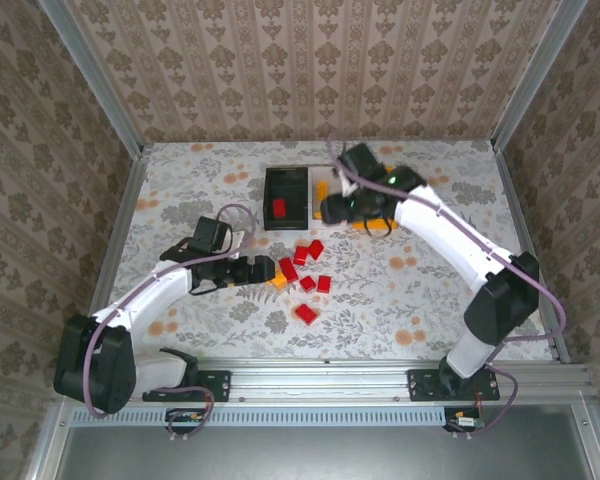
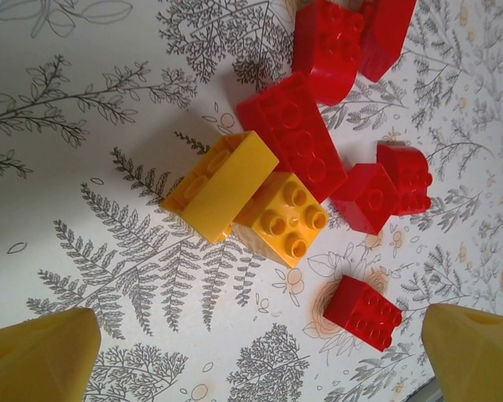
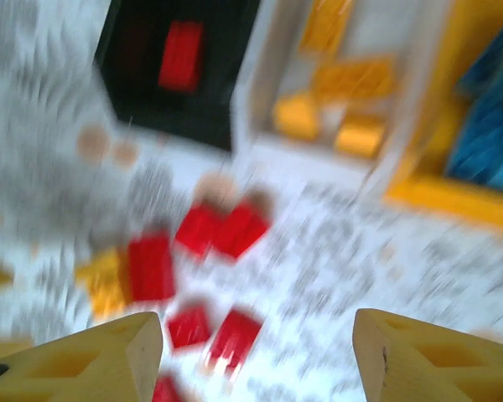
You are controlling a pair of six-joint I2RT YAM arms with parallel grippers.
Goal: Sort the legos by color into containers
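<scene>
As the left hand (image 2: 256,364) hangs spread and empty over two yellow legos (image 2: 222,184) on the tabletop (image 2: 84,167) near the black bin (image 1: 268,198), the right hand (image 3: 256,360) likewise spread beside it, they look light, stiff and slick, best pinched across flat sides.

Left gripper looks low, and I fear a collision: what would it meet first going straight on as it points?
Probably the two touching yellow bricks, centred ahead of the open left gripper. A lone red brick lies nearer but off to one side, so it may be brushed first; depth is unclear.
</scene>
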